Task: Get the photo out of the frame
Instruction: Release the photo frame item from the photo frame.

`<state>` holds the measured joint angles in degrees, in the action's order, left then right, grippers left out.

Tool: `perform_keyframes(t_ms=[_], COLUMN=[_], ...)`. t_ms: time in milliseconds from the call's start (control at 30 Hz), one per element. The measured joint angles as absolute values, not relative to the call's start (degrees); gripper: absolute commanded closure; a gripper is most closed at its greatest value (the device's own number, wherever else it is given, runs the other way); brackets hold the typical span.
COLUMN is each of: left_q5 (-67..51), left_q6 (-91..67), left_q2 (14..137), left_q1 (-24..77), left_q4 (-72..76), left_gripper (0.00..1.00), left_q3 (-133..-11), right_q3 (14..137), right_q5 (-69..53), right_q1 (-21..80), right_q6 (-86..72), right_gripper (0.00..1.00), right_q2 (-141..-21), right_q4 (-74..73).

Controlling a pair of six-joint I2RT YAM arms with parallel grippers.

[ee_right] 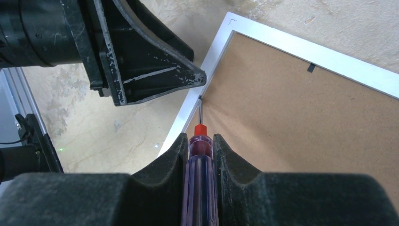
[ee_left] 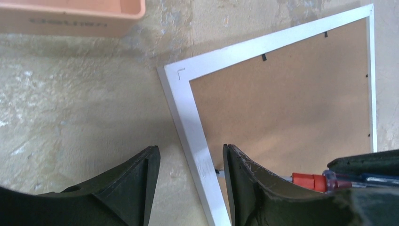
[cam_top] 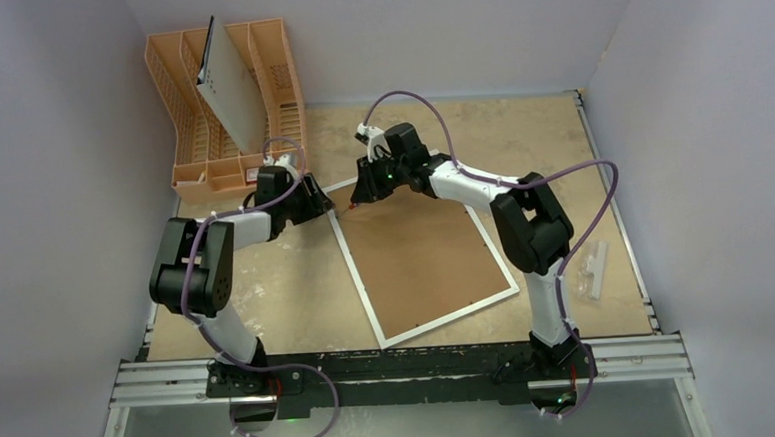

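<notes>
Frame (cam_top: 421,262) lies face down on the tabletop (cam_top: 268,305), brown back uppermost. Left hand (ee_left: 190,149) is partly open and holds nothing, its fingers straddling the frame's white left border near the far corner. Right hand (ee_right: 200,139) is closed on a screwdriver (ee_right: 200,188), whose tip meets the border's inner edge just beside the left hand.

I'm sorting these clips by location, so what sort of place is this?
Probably a lab robot test cell: plain walls box in a worn tabletop, two arms are bolted to an aluminium rail, and props include a frame and an orange rack.
</notes>
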<state>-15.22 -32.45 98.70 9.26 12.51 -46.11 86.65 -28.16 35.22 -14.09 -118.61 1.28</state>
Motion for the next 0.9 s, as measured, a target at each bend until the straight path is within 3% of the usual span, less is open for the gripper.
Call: perform_keyframes(t_ms=[900], left_q5=[-13.61], left_q6=[-29.67], left_q2=[106.78], left_q1=[9.13], left_q4=[5.58], left_gripper=[0.7], left_q3=[-57.39], right_q3=[86.87], right_q5=[-28.01], right_q1=[35.2], right_q6=[-11.73], right_gripper=[1.0], right_q2=[-118.76], right_q4=[1.61])
